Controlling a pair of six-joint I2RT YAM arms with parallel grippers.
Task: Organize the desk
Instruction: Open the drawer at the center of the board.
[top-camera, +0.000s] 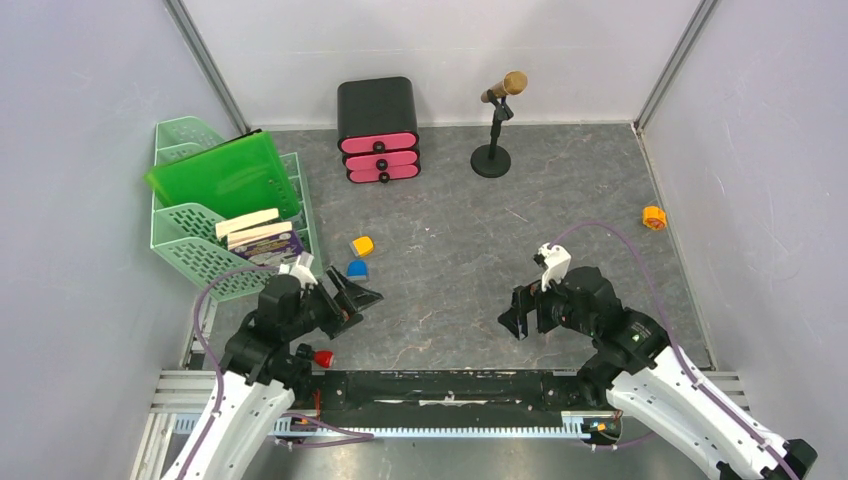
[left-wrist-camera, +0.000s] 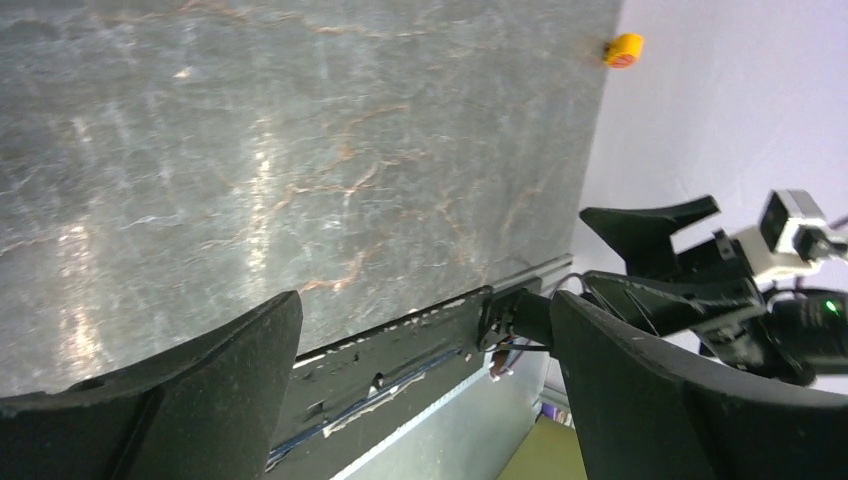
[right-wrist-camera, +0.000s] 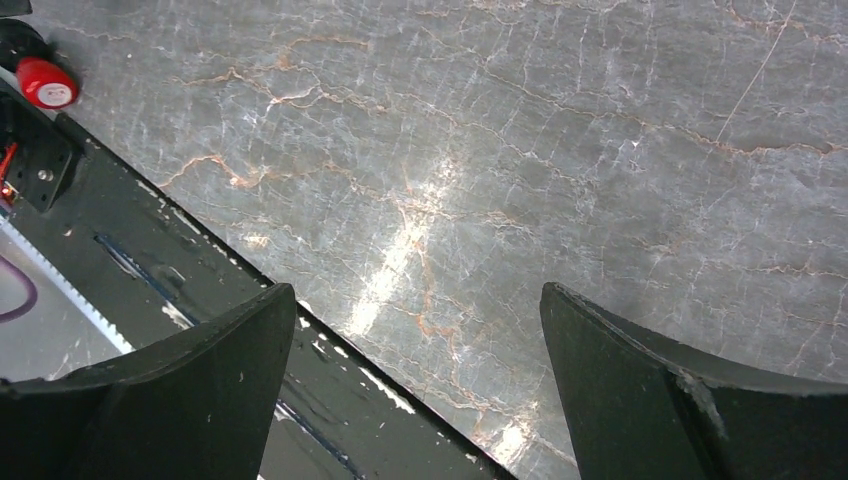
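- Two end effectors are hanging low over the near part of the surface. I am keeping both with fingers spread wide and nothing between them, which suits arms that are holding nothing.
- The surface is stretching from the rail at my bases to the back wall, dark grey with pale veins, and it is carrying everything else.
- My left end effector is pointing toward the middle, just on my side of a blue block and a yellow block. Its wrist view is showing bare stone and the rail between the fingers, so I am judging it is not lined up on either block.
- My right end effector is facing inward as well, well apart from an orange piece lying near the right wall. Its wrist view is also showing stone and the rail.
- A green tray is standing at the left edge. A folder is tilting across its upper tier and books are lying in the lower one, so it is probably serving as the place for flat things.
- Drawers and a microphone are standing along the back, out of my working space.
- I am reading the three loose pieces as the clutter, with the two blocks falling to my left side.
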